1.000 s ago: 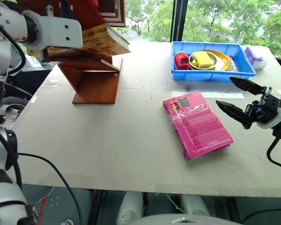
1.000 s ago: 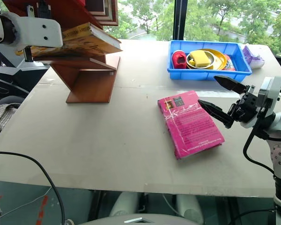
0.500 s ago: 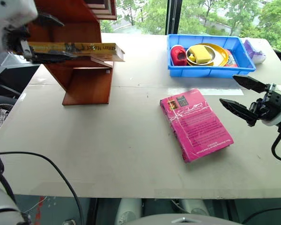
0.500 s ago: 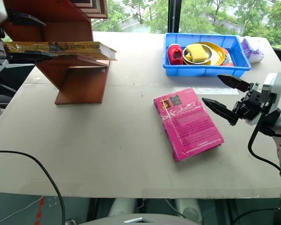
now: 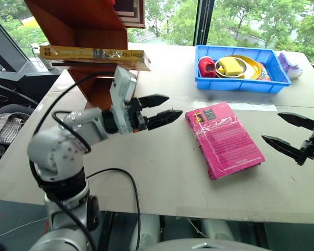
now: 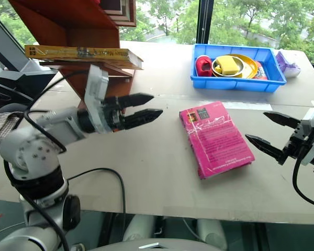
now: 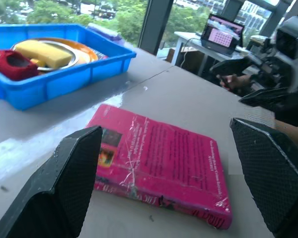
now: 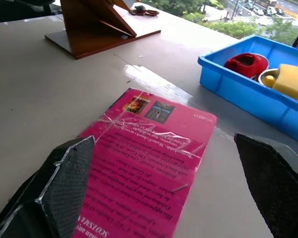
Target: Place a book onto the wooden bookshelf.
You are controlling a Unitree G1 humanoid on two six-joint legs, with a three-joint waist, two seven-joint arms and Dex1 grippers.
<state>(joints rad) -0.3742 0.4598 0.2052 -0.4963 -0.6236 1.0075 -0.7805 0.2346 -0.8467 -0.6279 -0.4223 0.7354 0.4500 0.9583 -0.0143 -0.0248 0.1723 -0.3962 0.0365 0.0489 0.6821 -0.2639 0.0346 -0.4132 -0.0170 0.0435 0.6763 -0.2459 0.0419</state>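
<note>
book (image 5: 97, 54): lies flat on a board of the wooden bookshelf (image 5: 89, 23), yellow spine facing you, one end jutting past the board's edge; nothing grips it.
wooden bookshelf: stands at the worktop's (image 5: 146, 162) far left corner, slanted side panel facing you.
left end effector (image 5: 162, 109): you see it hanging over the worktop just in front of the shelf base, fingers apart and empty, tips pointing toward the pink book (image 5: 224, 138).
right end effector (image 5: 290, 134): near the worktop's right edge, fingers spread wide, empty, pointing at the pink book and clear of it.
pink book: lies flat at the middle of the worktop, toward the right edge, between your two end effectors, wrapped in shiny film.
blue tray (image 5: 242, 68): at the far right corner of the worktop; holds a yellow plate (image 5: 246, 65) with a yellow block on it and a red item (image 5: 205, 66).
</note>
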